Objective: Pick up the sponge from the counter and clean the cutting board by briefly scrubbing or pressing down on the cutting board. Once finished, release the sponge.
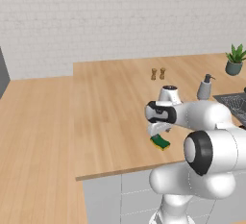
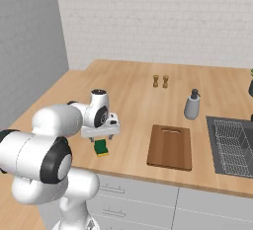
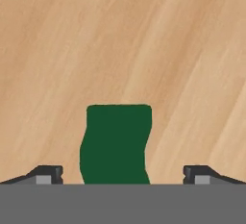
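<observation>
One sponge [image 2: 101, 148], one cutting board [image 2: 170, 146], one gripper [image 2: 101, 137] with jaws spread wide, holding nothing.
Sponge lies green side up on the counter [image 2: 133, 100] near its front edge, directly under the gripper, the fingertips [image 3: 48, 174] standing apart on either side of it. Cutting board sits well to the sponge's right, bare worktop between. Behind: two small shakers [image 2: 160, 81], one soap dispenser [image 2: 191, 104]; one sink [image 2: 232, 145] at right, one potted plant [image 1: 235, 60].
</observation>
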Controlling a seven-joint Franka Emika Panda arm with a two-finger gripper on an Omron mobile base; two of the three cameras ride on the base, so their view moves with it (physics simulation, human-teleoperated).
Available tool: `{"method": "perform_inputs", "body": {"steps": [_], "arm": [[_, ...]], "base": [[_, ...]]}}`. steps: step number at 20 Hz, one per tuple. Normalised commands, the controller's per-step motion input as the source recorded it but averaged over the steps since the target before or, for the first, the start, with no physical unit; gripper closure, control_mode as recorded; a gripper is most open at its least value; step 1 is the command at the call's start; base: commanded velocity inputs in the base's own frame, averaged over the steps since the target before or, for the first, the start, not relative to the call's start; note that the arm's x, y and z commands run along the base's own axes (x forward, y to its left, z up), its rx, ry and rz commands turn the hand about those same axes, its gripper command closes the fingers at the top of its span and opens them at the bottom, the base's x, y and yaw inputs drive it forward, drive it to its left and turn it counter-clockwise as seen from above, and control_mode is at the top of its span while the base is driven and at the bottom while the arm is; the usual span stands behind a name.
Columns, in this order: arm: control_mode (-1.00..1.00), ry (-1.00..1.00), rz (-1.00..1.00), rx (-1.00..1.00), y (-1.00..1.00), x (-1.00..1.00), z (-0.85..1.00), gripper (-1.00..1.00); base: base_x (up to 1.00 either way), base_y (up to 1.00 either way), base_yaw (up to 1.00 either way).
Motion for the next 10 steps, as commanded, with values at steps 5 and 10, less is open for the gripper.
{"method": "perform_inputs", "body": {"steps": [5,10], "arm": [[-1.0,0.0,0.12,0.0,0.08,0.0,-0.12,-1.0],[-1.0,-0.03,0.0,0.0,0.23,-0.3,0.0,-1.0]], "base": [[0.0,0.0,0.0],[0.0,0.0,0.0]]}}
